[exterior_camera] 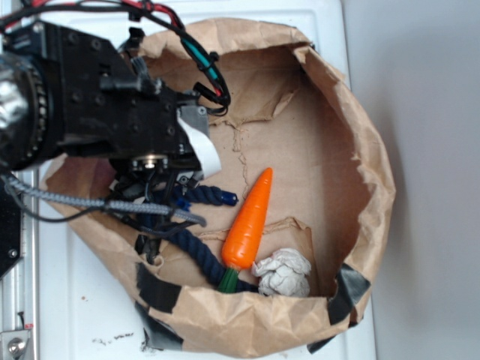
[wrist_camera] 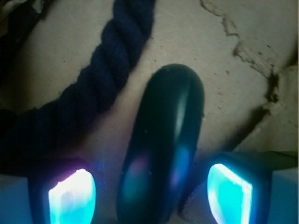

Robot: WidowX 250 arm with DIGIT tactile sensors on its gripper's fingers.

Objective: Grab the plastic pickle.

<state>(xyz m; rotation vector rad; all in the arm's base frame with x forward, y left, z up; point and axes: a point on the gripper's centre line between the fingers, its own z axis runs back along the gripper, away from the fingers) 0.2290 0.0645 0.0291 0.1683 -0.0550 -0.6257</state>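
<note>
**Pickle between the spread fingers, inside the paper bag**

Glowing fingertips (wrist_camera: 72, 198) fill the bottom of the wrist view, one at the left and one at the right, both lit cyan. They stand apart, so the gripper (wrist_camera: 150, 196) is spread open. Between them lies the plastic pickle (wrist_camera: 163, 144), dark green and smooth, its rounded far end pointing away from the camera. Whether either fingertip touches the pickle cannot be told; a thin gap shows on the left side. To the left of the pickle, a dark navy rope (wrist_camera: 100, 79) curves from the top of the view down toward the left fingertip, lying just beside the pickle on the brown paper floor.

From the exterior view, the black arm (exterior_camera: 97, 97) reaches in from the left over a wide, torn paper bag (exterior_camera: 360, 150) that rests on a white table (exterior_camera: 82, 315). The pickle itself is hidden under the arm there. The rope (exterior_camera: 206, 259) emerges from beneath the arm and runs toward the lower middle of the bag. Right of it lies an orange carrot (exterior_camera: 250, 221) with a green stem, tilted, its tip pointing up and right. Just beside the carrot's stem end sits a crumpled white wad (exterior_camera: 283, 274), near the bag's lower wall
</note>
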